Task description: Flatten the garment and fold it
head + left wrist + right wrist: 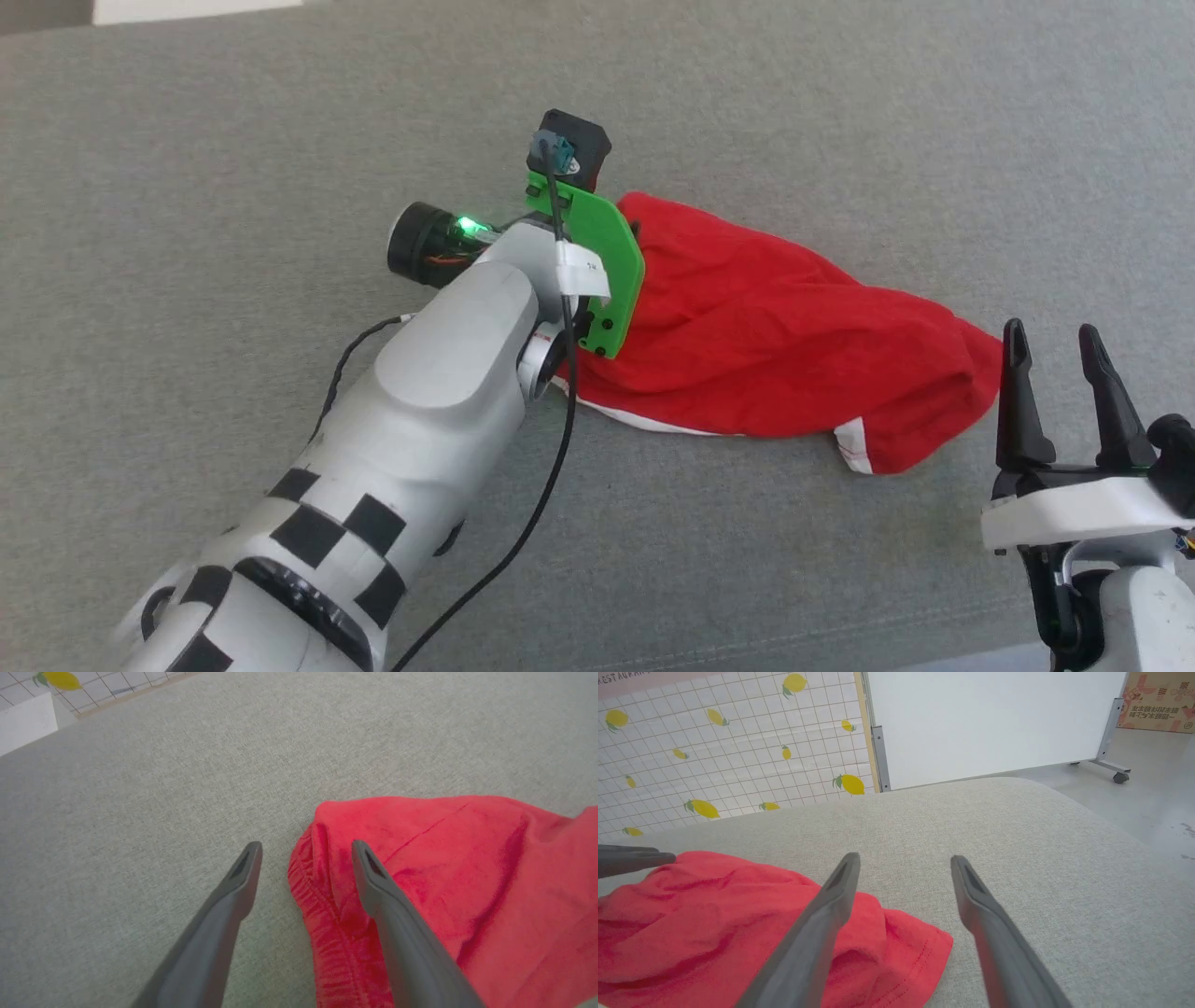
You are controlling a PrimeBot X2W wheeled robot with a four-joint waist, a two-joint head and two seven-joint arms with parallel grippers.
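A grey cushion (233, 121) carries the garment (775, 345), bunched in mid-frame of the head view. Its long axis runs from upper middle to lower right. The gathered waistband (322, 933) points to the upper end and the white-trimmed hem (854, 448) to the lower right. The left tool (306, 848), spread and empty, straddles the waistband edge, likely to pinch it. The right tool (1052, 331), also spread and empty, hangs just beside the hem, probably to take that end and pull the cloth flat.
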